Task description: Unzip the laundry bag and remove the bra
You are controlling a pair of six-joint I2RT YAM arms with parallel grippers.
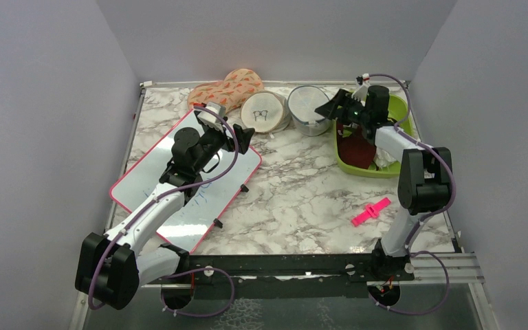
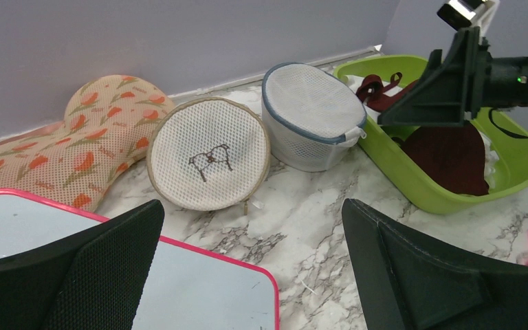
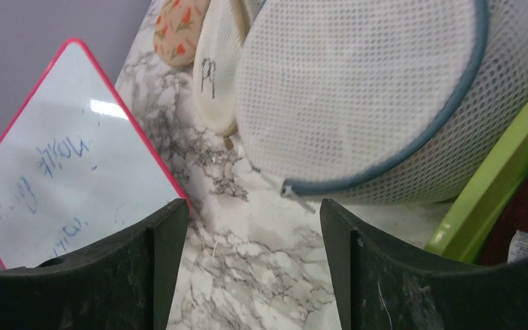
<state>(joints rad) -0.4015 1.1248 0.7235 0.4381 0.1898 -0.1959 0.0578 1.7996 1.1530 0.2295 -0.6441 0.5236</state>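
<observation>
nothing of the task looked done at this moment. the laundry bag (image 1: 309, 110) sat at the far side of the marble table (image 1: 295, 199), tipped on its side between the beige pouch (image 1: 264, 112) and the green tray (image 1: 383, 170), resting against or just beside the tray's rim. its grey-blue rim ran unbroken in the right wrist view, with the zip pull (image 3: 292, 192) hanging at the low end near the table, so the zip seemed fully closed. the bra could not be seen anywhere; through the white mesh nothing orange showed, so presumably it was inside. the right gripper (image 1: 333, 107) hovered close to the bag, jaws spread wide and empty, aimed toward the pull but not touching it. the left gripper (image 1: 242, 138) hung over the far corner of the whiteboard (image 1: 179, 199), jaws likewise wide apart and holding nothing, facing the two pouches from a little way off. all steps were left: catching the pull, steadying the bag, running the zip round, and lifting the bra out.
</observation>
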